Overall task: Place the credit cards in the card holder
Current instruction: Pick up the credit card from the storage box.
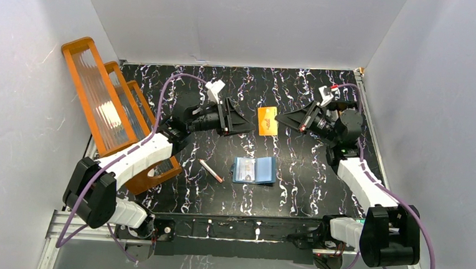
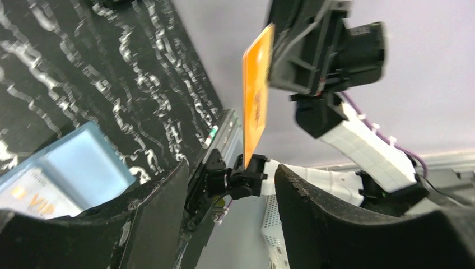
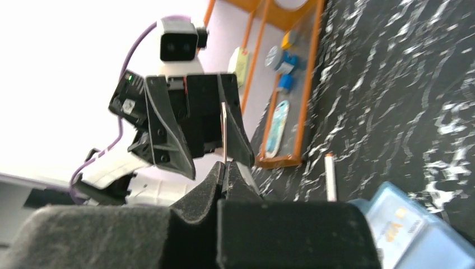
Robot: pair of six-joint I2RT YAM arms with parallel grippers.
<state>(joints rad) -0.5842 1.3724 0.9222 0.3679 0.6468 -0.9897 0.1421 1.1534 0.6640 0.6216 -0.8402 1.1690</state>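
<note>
A flat orange plastic card point(image 1: 267, 121) is up in the air over the far middle of the table. It is held about flat. The right gripper point(image 1: 279, 119) is pinched tight on one long side of it. The left gripper point(image 1: 248, 124) faces the card from the other side. Its two black fingers point(image 2: 151, 218) are spread wide apart and hold nothing. The card is just in front of them and seems not to touch them.

The small blue card holder point(image 1: 254, 170) lies open like a book, nearer to the robot. It is well below the orange card. Its inside is a lighter blue. A pale card point(image 2: 33, 193) with gold letters sits in one clear pocket.

The table point(image 1: 308, 176) is black with white and purple streaks, like marble. It looks smooth and a bit shiny. Plain grey-white walls point(image 1: 242, 22) stand on three sides.

A thin pink-brown stick point(image 1: 211, 170) like a pen lies just left of the card holder, not touching it. A big orange rack point(image 1: 100, 101) with clear ribbed panels stands at the left side of the table. The left arm reaches across in front of it. Some small blue things point(image 3: 283, 70) lie by the rack's base.

Nothing lies between the orange card and the card holder.
</note>
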